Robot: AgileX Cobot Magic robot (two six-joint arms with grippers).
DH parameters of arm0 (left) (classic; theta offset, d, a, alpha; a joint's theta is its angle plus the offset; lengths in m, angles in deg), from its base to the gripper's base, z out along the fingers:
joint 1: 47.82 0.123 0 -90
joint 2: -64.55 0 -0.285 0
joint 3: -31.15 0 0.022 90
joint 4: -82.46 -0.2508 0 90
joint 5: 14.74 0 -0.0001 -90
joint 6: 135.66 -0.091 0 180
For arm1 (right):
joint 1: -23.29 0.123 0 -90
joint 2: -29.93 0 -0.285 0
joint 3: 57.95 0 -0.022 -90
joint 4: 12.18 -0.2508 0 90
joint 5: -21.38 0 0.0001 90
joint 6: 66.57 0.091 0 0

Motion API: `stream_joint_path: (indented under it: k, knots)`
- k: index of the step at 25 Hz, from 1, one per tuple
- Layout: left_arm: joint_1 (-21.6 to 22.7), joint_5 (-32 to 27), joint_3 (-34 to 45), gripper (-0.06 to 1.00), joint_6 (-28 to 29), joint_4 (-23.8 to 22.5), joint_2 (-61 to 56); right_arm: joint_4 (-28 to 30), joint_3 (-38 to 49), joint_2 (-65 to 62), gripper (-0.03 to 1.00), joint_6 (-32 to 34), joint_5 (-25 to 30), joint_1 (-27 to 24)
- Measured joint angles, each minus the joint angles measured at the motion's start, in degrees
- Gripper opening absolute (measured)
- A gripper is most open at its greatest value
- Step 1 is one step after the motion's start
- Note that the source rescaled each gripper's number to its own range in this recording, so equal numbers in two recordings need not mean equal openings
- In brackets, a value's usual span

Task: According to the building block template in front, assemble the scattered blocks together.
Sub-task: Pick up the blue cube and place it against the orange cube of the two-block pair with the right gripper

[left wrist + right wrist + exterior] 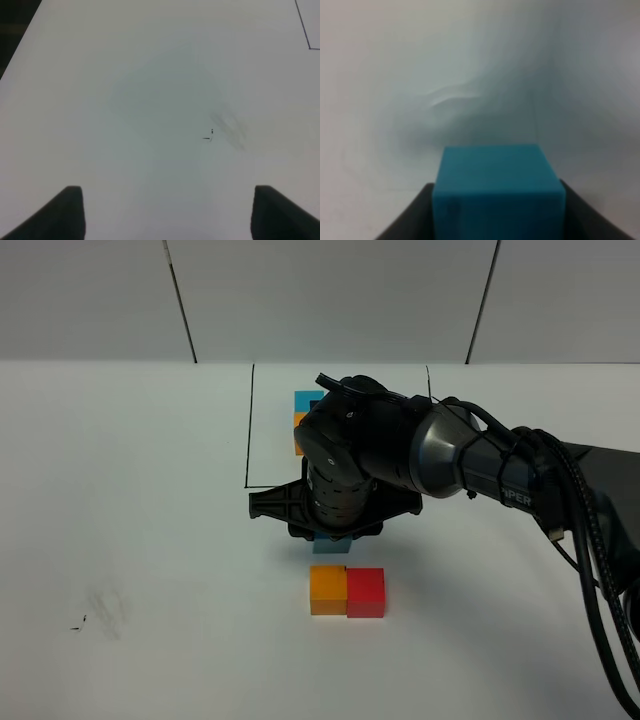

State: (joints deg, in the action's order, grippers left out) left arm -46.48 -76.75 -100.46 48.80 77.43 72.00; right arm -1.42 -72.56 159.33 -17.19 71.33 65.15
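Two loose cubes, a matte orange block (328, 589) and a glossy red block (366, 593), sit side by side and touching on the smooth white tabletop (150, 540), the orange one on the left of the high view. Just behind them I see my right arm's dark, ribbed wrist housing (340, 480) hanging low over the surface, and a sliver of a teal block (330, 545) shows beneath it, close above the orange cube.

From the right wrist camera, the right gripper (497, 210) is closed on that smooth-faced teal cube (497, 192): its black fingers (412, 215) press against both flat sides, and the blurred white table lies beyond it.

Farther back, inside a thin black rectangle drawn on the table (247, 430), the template stack (303, 410) is mostly hidden by the arm; I make out only a teal face above an orange one at its left edge.

The left gripper (167, 212) hovers over bare table, its two dark, rounded fingertips (67, 210) set wide apart with nothing between them. A faint grey smudge (230, 127) and a tiny black fleck (209, 136) mark the surface ahead of it, and a corner of the black outline (307, 35) shows at the edge of that view.
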Motion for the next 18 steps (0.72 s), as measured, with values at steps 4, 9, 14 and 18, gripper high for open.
stream_joint_path:
  k: [4, 9, 14, 18]
  knots:
    - [0.00, 0.00, 0.00, 0.50, 0.00, 0.00, 0.00, 0.27, 0.00, 0.95, 0.27, 0.32, 0.00, 0.00]
    - [0.00, 0.00, 0.00, 0.50, 0.00, 0.00, 0.00, 0.08, 0.00, 2.45, 0.27, 0.68, 0.00, 0.00]
    - [0.00, 0.00, 0.00, 0.50, 0.00, 0.00, 0.00, -0.90, 0.00, 3.69, 0.27, 0.98, 0.18, 0.00]
    - [0.00, 0.00, 0.00, 0.50, 0.00, 0.00, 0.00, -1.27, 0.00, 4.30, 0.27, 0.98, -0.08, 0.00]
